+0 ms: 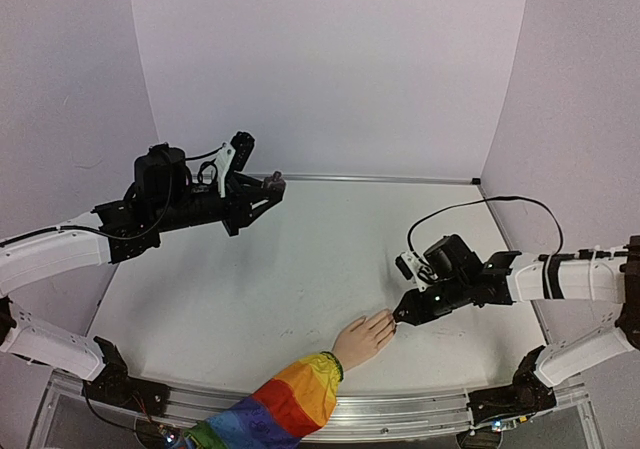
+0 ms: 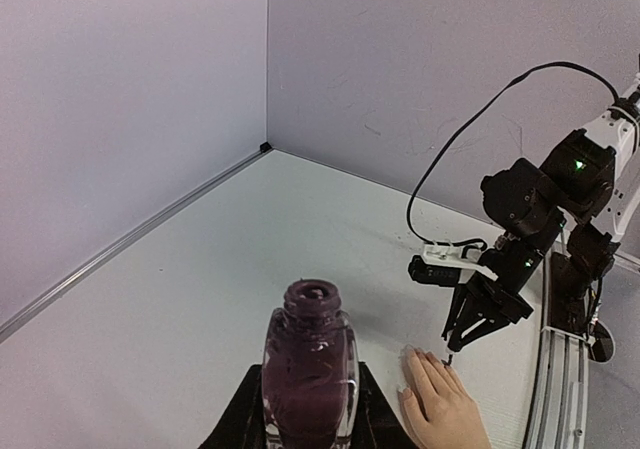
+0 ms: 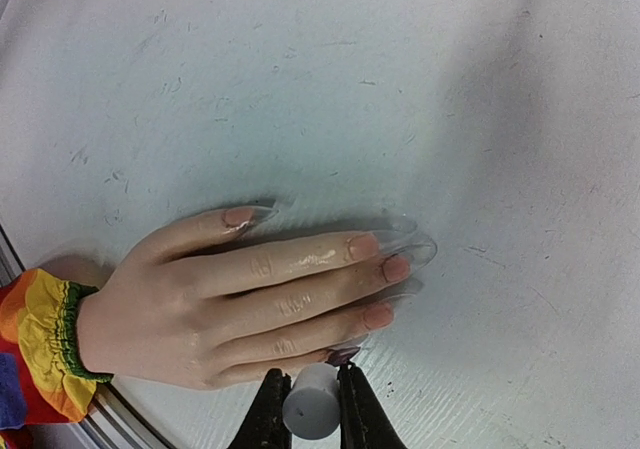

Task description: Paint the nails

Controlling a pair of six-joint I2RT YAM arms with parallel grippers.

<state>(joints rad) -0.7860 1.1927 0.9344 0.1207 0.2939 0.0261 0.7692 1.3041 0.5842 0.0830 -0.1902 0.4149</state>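
Right claw (image 3: 311,409) is closed to a narrow gap on a pale grey brush cap (image 3: 310,416), with one black finger pressed against each side of it. The brush itself is hidden under the cap in the wrist view. From the left wrist camera, a thin dark tip shows below this claw, pointing down at the fingertips. Whether it touches them cannot be told.

Just beyond the claw's tips lies the mannequin hand (image 3: 220,304), palm down on the white desk (image 3: 480,99) with its fingers held together. The nails (image 3: 396,267) sit at the finger ends, just beside the claw. The little-finger nail (image 3: 342,354) is closest to the cap and carries dark plum polish, while the other four are a bare skin-pink. Clear, glassy tips seem to reach past several fingertips. The rainbow-striped sleeve (image 3: 35,339) runs off from the wrist, on the side of the hand away from the nails.

Left claw (image 1: 265,191) is well apart from the right one, across the desk and lifted off it. It is clamped on the polish bottle (image 2: 308,369), with its black fingers against both sides of the glass near the base. The bottle stands upright in that grip, its neck open and uncapped, and is filled with dark plum polish.
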